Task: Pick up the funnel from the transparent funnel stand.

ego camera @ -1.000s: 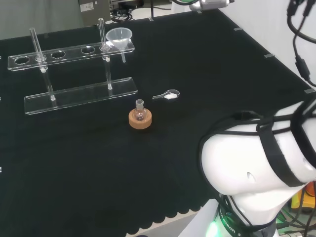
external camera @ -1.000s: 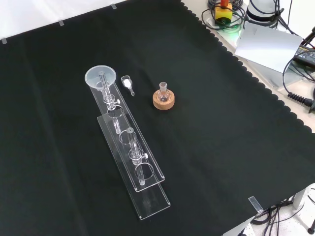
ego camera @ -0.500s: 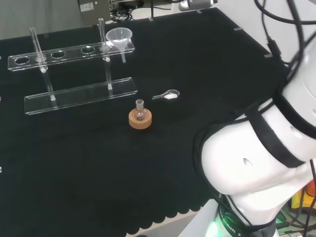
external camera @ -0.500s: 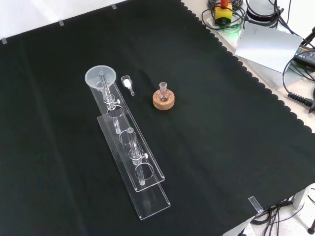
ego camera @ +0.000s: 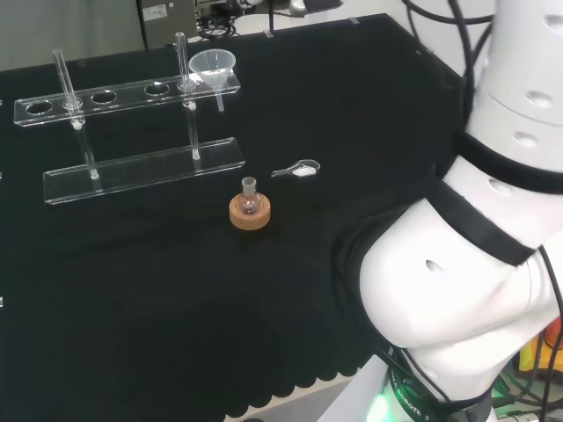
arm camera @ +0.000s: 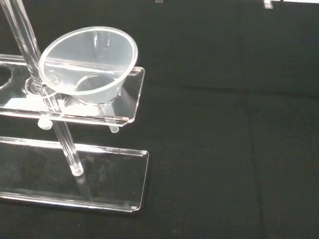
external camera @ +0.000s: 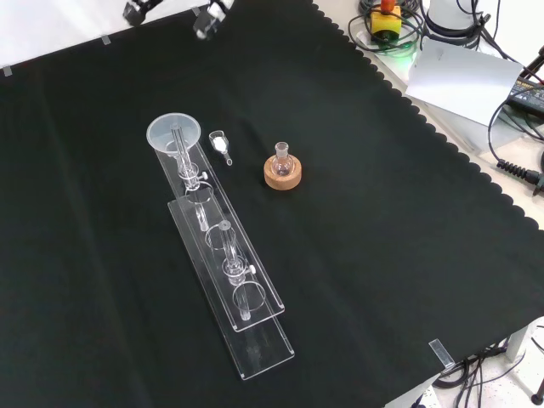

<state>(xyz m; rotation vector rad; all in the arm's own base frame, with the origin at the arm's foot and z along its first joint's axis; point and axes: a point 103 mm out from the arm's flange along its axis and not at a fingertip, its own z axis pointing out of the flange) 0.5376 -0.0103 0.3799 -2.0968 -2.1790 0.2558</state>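
Worktop (external camera: 399, 255), draped in black cloth, carries everything. White arm links (ego camera: 475, 264) bulk at the head view's right. Long clear acrylic funnel stand (external camera: 223, 263), a holed upper shelf on thin posts over a flat base, lies lengthwise down the front view. Clear cone-shaped funnel (external camera: 174, 134) sits upright in the end hole at the stand's far end, stem pointing down through the shelf; wrist view looks onto its open mouth (arm camera: 89, 62) from above and to one side. Small round glass flask on a cork ring (external camera: 282, 170) stands apart from the stand. Small clear scoop (external camera: 220, 144) lies just beside the funnel. Robot hand (external camera: 208, 19) enters at the front view's top edge, beyond the funnel; whether released or clenched, cannot tell. Judged: approach under way, funnel lies ahead and below.
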